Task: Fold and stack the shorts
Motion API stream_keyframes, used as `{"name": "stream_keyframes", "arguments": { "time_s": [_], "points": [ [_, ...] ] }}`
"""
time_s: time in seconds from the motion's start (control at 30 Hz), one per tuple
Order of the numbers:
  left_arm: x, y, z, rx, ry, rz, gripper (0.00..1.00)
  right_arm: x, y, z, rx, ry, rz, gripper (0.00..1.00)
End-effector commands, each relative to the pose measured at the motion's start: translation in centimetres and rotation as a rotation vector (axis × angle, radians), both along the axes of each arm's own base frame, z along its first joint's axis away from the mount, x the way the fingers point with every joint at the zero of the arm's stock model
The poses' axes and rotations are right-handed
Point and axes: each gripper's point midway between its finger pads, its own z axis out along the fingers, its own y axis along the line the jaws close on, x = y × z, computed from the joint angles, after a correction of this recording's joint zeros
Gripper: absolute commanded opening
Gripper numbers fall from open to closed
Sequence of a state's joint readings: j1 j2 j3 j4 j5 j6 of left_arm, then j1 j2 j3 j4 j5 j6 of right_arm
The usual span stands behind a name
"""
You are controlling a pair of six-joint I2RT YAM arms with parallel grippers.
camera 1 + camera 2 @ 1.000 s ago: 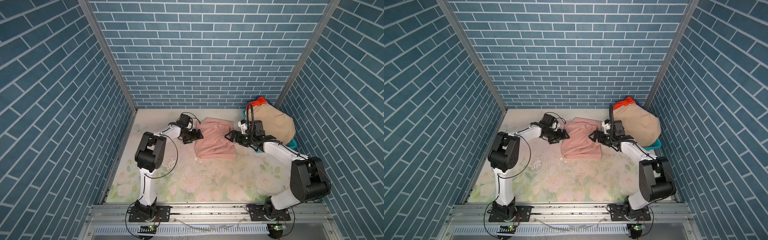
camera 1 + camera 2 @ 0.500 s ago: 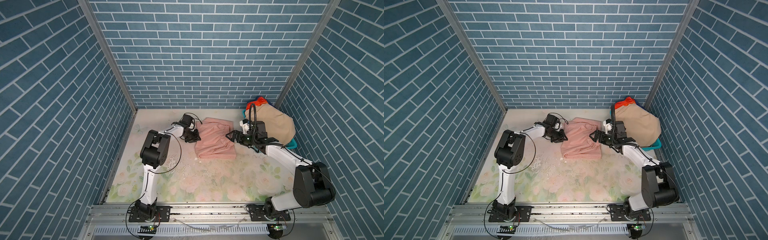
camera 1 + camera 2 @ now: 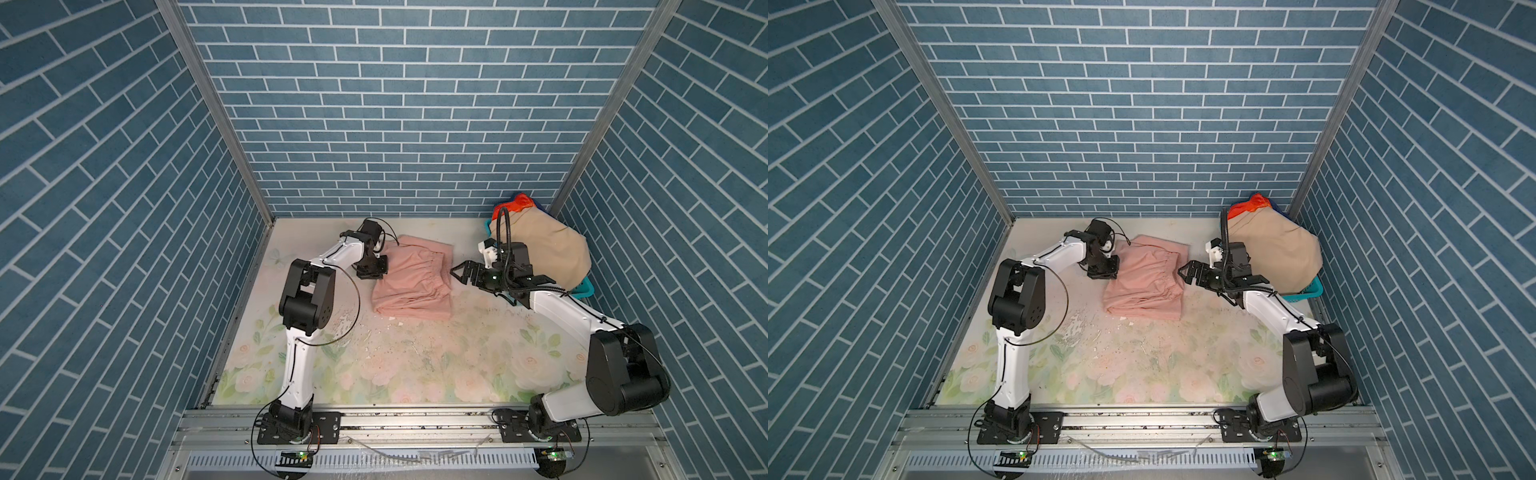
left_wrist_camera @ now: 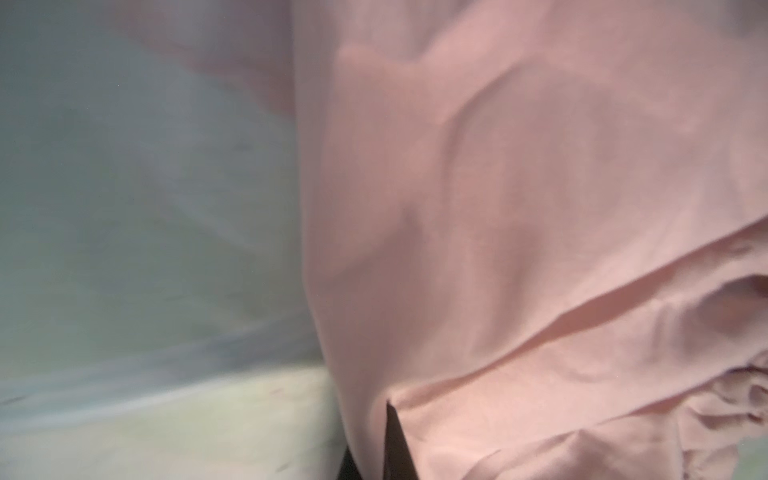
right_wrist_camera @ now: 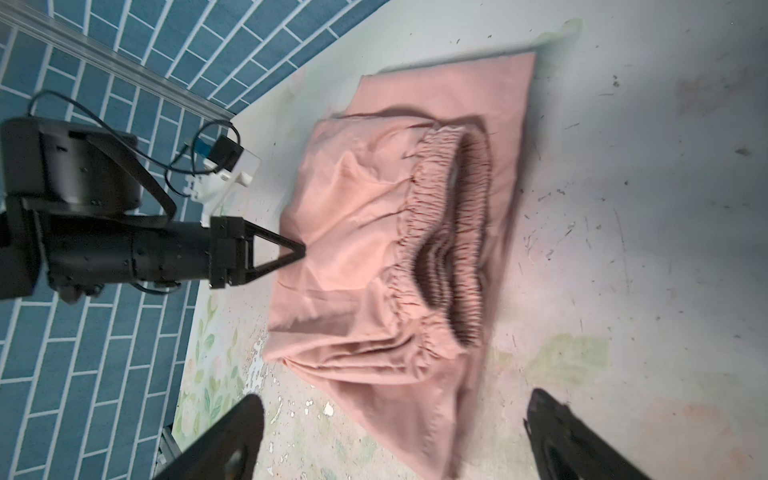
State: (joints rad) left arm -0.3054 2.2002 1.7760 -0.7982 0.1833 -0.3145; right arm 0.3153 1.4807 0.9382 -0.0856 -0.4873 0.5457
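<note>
Since a second ago, the left gripper (image 3: 375,272) has gone from spread beside the pink shorts (image 3: 411,282) to pressed together on their edge, and the right gripper (image 3: 459,272) has stayed almost still beside the teal basket (image 3: 584,289).

Seen from the right wrist, the left gripper (image 5: 301,251) has its tips closed to a point on the cloth's border, pinching the pink shorts (image 5: 374,249) on the side farthest from the basket; creases run from that pinch into the fabric. The left wrist view is filled with pink shorts (image 4: 519,208) lying over a dark fingertip, blurred at the margins.

In both top views the pink shorts (image 3: 1144,286) lie partly folded on the floral table (image 3: 415,365), near the basket (image 3: 1312,291) but apart from it, with the gathered elastic waistband (image 5: 440,249) on the basket-facing half.

Between the basket and the pink shorts, the right gripper (image 3: 1185,272) hangs with its jaws spread wide and nothing between them, just beside the fabric's near edge.

Beige shorts (image 3: 544,249) are heaped on top of the basket and hide most of it. Behind them, at the far side of the basket, a red-orange and blue scrap of the rainbow-striped shorts (image 3: 515,205) pokes out.
</note>
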Motion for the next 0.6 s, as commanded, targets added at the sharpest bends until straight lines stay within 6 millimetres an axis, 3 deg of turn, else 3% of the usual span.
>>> {"name": "stream_keyframes", "arguments": {
  "time_s": [0.0,0.07,0.17,0.37,0.57],
  "points": [
    [0.2,11.3,1.9,0.351,0.036,0.064,0.00,0.7,2.6,0.9,-0.016,-0.030,0.039,0.99],
    [1.1,15.8,2.7,0.451,0.036,0.119,0.00,0.9,5.0,1.1,-0.033,-0.040,0.087,0.99],
    [2.8,20.8,3.7,0.485,0.012,0.204,0.00,1.4,8.8,1.7,-0.043,-0.064,0.151,0.98],
    [5.7,27.4,5.0,0.530,-0.017,0.320,0.00,3.0,14.8,2.0,-0.044,-0.092,0.243,0.99],
    [6.5,33.0,4.7,0.513,-0.045,0.444,0.00,3.7,18.0,2.2,-0.025,-0.099,0.302,0.99]
  ]
}}
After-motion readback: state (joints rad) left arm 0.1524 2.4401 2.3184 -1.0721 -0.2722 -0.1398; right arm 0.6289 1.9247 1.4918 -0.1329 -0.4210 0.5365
